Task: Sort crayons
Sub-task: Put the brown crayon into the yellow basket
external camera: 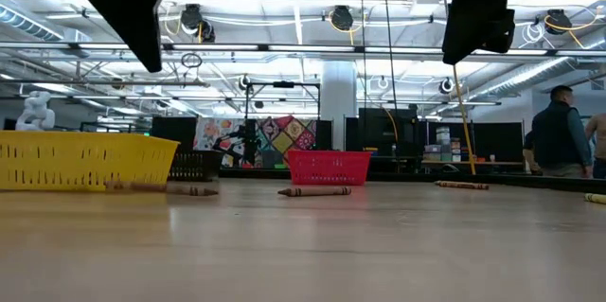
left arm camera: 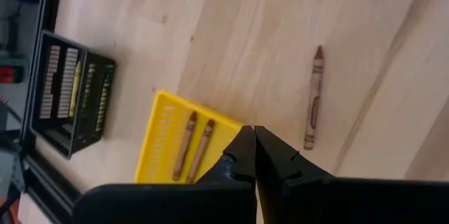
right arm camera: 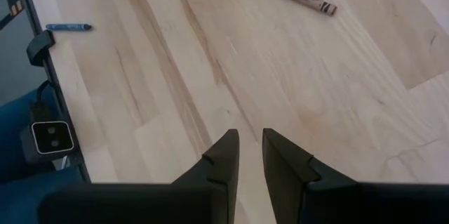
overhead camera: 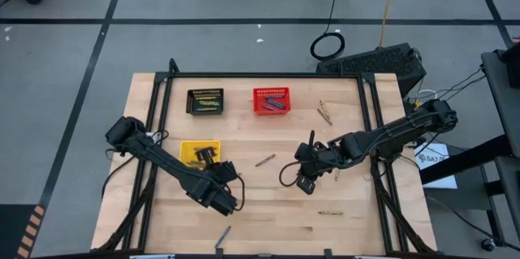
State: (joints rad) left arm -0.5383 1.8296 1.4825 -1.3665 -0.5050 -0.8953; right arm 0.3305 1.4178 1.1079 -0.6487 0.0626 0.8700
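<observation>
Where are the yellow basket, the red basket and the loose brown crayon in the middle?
yellow basket (overhead camera: 188,151): high view, its left rim.
red basket (overhead camera: 270,91): high view, its top rim.
brown crayon (overhead camera: 265,160): high view, mid-stick.

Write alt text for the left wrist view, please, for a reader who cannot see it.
The left gripper, shut and empty, hangs over a wooden table. Beyond it, a yellow basket holds two brown crayons, another brown crayon lies loose nearby, and a black basket stands farther off.

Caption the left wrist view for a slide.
Left hand, shut and empty, above yellow basket holding two brown crayons; another brown crayon lies on the table.
</observation>
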